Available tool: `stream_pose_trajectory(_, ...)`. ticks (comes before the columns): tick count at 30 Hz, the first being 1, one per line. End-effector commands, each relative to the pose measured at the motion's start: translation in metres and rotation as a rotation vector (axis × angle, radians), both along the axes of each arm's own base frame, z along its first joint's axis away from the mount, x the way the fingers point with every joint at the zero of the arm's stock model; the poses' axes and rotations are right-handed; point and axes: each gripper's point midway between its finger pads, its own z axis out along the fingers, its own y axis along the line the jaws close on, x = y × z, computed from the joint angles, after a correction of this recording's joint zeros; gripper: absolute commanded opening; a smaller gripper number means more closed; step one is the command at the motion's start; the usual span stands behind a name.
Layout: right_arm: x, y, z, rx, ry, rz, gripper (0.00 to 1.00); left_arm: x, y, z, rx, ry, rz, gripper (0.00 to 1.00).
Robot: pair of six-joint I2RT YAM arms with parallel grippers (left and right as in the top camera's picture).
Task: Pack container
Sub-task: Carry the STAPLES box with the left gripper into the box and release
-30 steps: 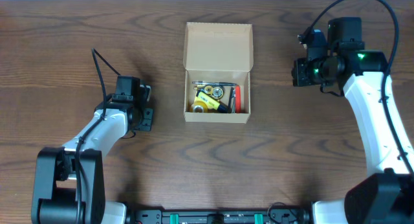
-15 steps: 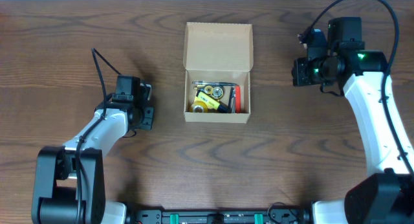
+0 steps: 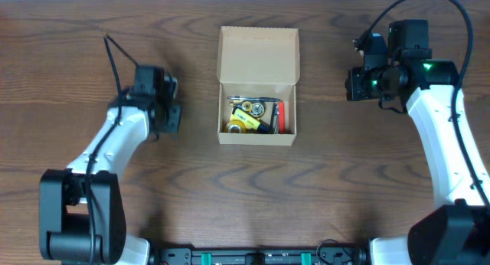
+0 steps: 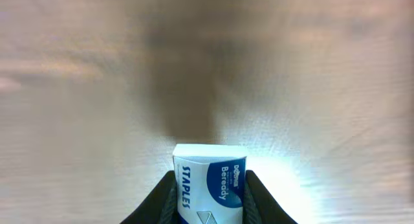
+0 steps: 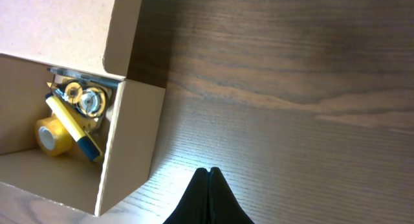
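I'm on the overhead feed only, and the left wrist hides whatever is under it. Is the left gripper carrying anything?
Observer: Yes. The left wrist view shows the left gripper shut on a white and blue box of staples, a finger on each side.
Operator: How do you know it's staples?
Observer: "STAPLES" is printed down its white side.
Operator: And the right gripper, holding anything?
Observer: No. The right gripper is shut with its fingertips together and nothing between them, over bare table beside the container.
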Motion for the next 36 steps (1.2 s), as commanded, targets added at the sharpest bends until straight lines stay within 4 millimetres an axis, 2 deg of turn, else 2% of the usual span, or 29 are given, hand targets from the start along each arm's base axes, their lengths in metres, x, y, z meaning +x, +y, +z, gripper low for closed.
stream_pose_trajectory(1, 0.003, -0.003, 0.012, 0.007, -0.031, -0.024, 0.01, 0.026, -0.017, 0.036, -0.038, -0.077, -0.063, 0.17)
stream_pose_trajectory(3, 0.003, -0.003, 0.012, 0.007, -0.031, -0.024, 0.01, 0.036, -0.038, 0.058, -0.070, -0.123, -0.145, 0.17)
stream_pose_trajectory(5, 0.003, -0.003, 0.012, 0.007, -0.031, -0.024, 0.02, 0.044, -0.067, 0.080, -0.095, -0.181, -0.276, 0.17)
stream_pose_trajectory(9, 0.003, -0.004, 0.012, 0.006, -0.032, -0.024, 0.01, 0.042, -0.122, 0.108, -0.099, -0.260, -0.498, 0.17)
stream_pose_trajectory(11, 0.003, -0.004, 0.012, 0.005, -0.031, -0.025, 0.01, 0.033, -0.151, 0.113, -0.081, -0.284, -0.621, 0.17)
stream_pose_trajectory(14, 0.003, -0.004, 0.012, 0.005, -0.031, -0.024, 0.02, 0.007, -0.196, 0.111, -0.043, -0.297, -0.845, 0.17)
stream_pose_trajectory(18, 0.003, -0.004, 0.012, 0.004, -0.031, -0.024, 0.01, -0.032, -0.233, 0.097, 0.014, -0.269, -1.108, 0.17)
stream_pose_trajectory(21, 0.003, -0.004, 0.012, 0.004, -0.031, -0.024, 0.02, -0.048, -0.240, 0.082, 0.009, -0.220, -1.177, 0.17)
stream_pose_trajectory(25, 0.003, -0.004, 0.012, 0.004, -0.031, -0.024, 0.02, -0.059, -0.235, 0.058, 0.024, -0.120, -1.216, 0.17)
stream_pose_trajectory(29, 0.002, -0.004, 0.012, 0.004, -0.028, -0.024, 0.01, -0.050, -0.228, 0.038, 0.091, -0.090, -1.222, 0.17)
stream_pose_trajectory(34, 0.002, -0.004, 0.012, 0.004, -0.027, -0.023, 0.01, -0.035, -0.222, 0.033, 0.153, -0.116, -1.219, 0.18)
stream_pose_trajectory(36, 0.002, -0.004, 0.012, 0.004, -0.028, -0.023, 0.01, -0.032, -0.218, 0.031, 0.152, -0.108, -1.209, 0.21)
